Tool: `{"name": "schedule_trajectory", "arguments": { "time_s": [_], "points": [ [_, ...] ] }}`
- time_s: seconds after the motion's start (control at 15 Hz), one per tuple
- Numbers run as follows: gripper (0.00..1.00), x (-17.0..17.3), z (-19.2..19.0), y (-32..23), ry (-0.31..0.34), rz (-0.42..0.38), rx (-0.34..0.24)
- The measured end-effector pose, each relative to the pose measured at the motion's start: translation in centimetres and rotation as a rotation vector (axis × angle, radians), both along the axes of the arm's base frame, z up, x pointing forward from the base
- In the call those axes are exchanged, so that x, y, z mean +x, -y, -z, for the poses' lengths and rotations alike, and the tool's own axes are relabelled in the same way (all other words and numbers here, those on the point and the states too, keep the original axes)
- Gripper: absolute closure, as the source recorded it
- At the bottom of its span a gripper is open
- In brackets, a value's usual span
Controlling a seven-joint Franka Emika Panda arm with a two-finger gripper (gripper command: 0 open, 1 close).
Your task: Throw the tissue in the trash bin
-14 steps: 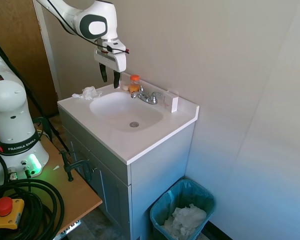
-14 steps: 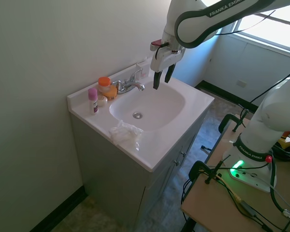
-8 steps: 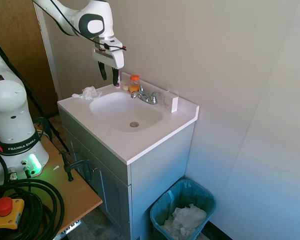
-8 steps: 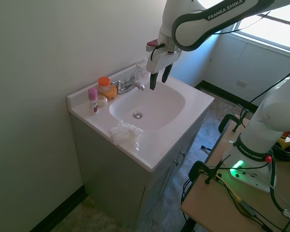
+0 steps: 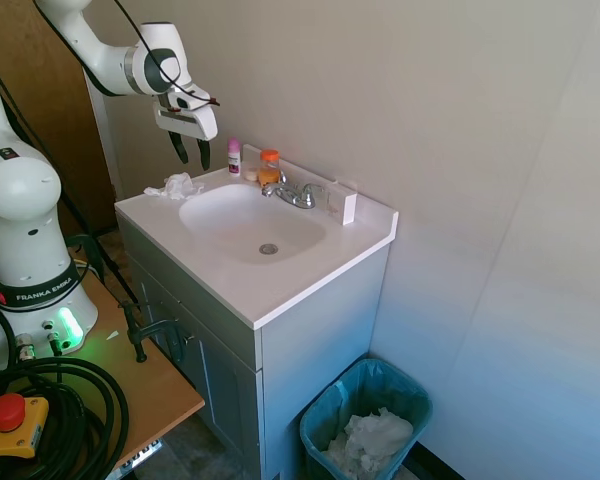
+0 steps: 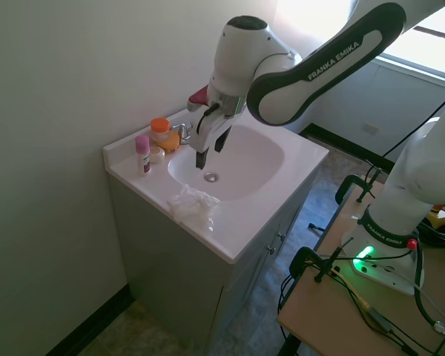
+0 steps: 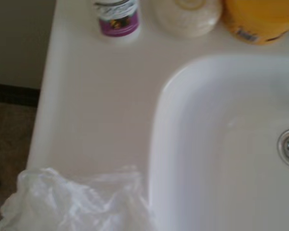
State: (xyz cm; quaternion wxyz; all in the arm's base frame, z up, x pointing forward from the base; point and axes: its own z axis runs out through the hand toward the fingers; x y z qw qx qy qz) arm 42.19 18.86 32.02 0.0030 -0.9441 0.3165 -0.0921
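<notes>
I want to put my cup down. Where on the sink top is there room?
The front rim of the white vanity top is bare. Crowded: the back, with pink-capped bottle, orange-lidded jar, chrome faucet; the crumpled white tissue fills one corner.

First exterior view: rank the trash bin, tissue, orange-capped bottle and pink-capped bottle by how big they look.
1. trash bin
2. tissue
3. orange-capped bottle
4. pink-capped bottle

The two bottles look close in size, so their order is unsure.
</notes>
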Motion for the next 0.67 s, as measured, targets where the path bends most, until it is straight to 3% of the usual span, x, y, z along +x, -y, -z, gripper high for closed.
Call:
{"name": "schedule_trajectory", "arguments": {
  "time_s": [0.4, 0.47, 0.67],
  "points": [
    [0.00, -1.2, 4.5, -4.4, -0.039, -0.068, -0.060],
    [1.00, -0.9, 5.3, -4.6, -0.050, -0.071, -0.066],
    [1.00, 0.4, 7.3, -4.4, -0.087, -0.060, -0.070]
  ]
}}
